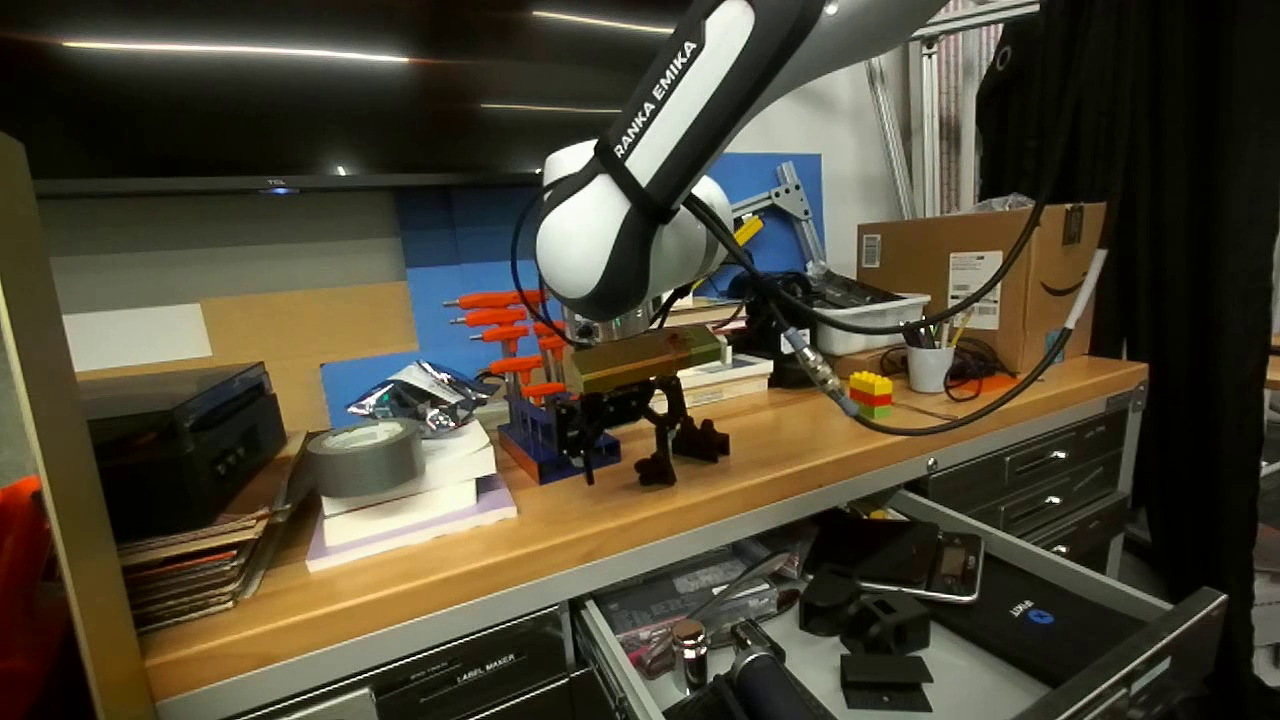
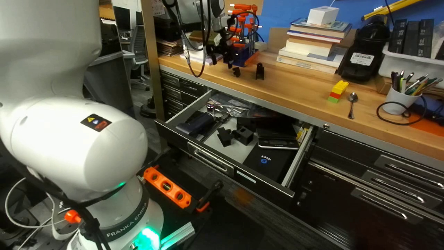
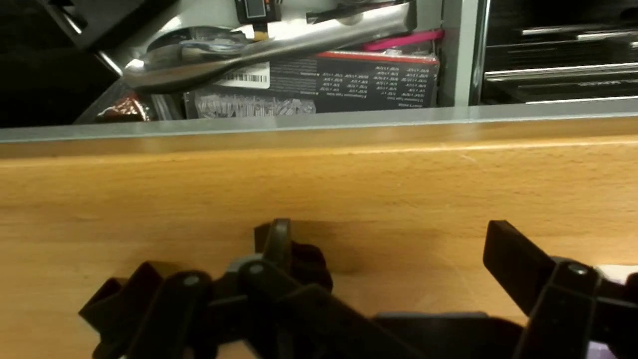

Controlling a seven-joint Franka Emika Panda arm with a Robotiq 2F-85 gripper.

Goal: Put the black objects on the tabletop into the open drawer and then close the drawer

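Observation:
My gripper point(image 1: 627, 462) is open and empty above the wooden tabletop point(image 1: 800, 455). It also shows in an exterior view point(image 2: 222, 64) and in the wrist view point(image 3: 394, 254). Two small black objects stand on the tabletop beside the gripper: a nearer one point(image 1: 656, 470) and another point(image 1: 706, 441). They also show in an exterior view, as a small chunk point(image 2: 236, 72) and an upright bracket point(image 2: 260, 71). In the wrist view one point(image 3: 311, 267) is partly hidden behind the left finger and the other point(image 3: 117, 311) lies farther left. The drawer point(image 2: 215, 160) is open, with black blocks point(image 2: 243, 135) inside.
Orange-red clamps on a blue rack point(image 1: 545, 455) stand close behind the gripper. Books with a tape roll point(image 1: 367, 458) are beside it. Toy bricks point(image 2: 337, 91), a spoon point(image 2: 352, 104) and a pen cup point(image 2: 399, 100) are farther along. A scale point(image 2: 277, 143) lies in the drawer.

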